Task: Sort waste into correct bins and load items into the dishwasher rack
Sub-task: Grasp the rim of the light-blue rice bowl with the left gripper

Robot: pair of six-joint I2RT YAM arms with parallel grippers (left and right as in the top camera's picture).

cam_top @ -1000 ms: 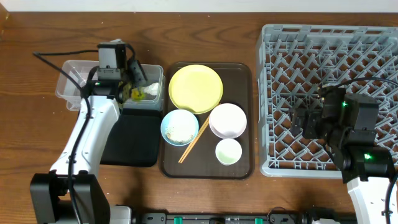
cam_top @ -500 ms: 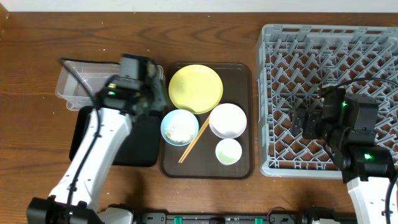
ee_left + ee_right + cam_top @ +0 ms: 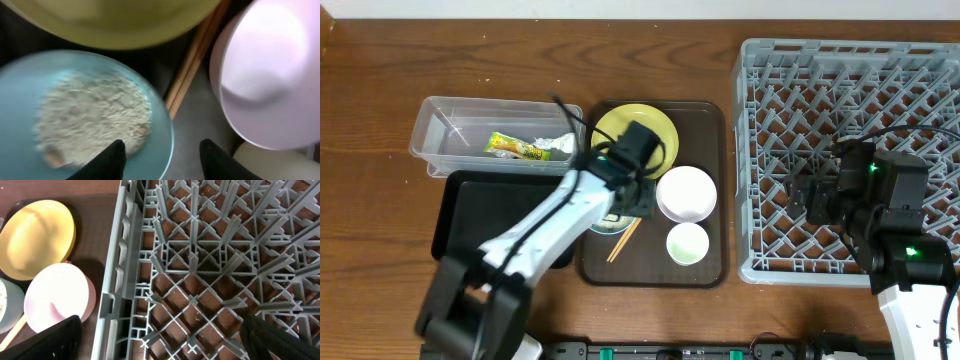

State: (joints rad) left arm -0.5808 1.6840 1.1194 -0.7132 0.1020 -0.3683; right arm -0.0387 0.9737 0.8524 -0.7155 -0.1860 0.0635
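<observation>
We see the left end effector [image 3: 161, 161] closing, its two dark fingers about half open with nothing between them. It straddles the near rim of the light-blue bowl [image 3: 30, 90], one finger over the bowl's inside and the other over the brown serving tray [image 3: 712, 150] beside it. We cannot tell whether either finger touches. The bowl holds a patch of white rice-like scraps [image 3: 92, 115]. The wooden chopsticks [image 3: 196, 60] lie just beside it, running between it and the white bowl [image 3: 265, 75]. The yellow-green plate [image 3: 110, 20] is beyond them and the small white cup [image 3: 687, 243] sits at the tray's front. From overhead, the clear tub [image 3: 445, 130] stands on the tabletop [image 3: 380, 60] left of the serving tray, holding the yellow-green wrapper [image 3: 515, 148] and the crumpled tissue [image 3: 556, 145]. The black tray [image 3: 465, 215] lies just in front of it. The right end effector [image 3: 165, 340] hangs released over the grey dishwasher rack [image 3: 210, 255], near the rack's left wall, its fingers wide apart and gripping nothing.
</observation>
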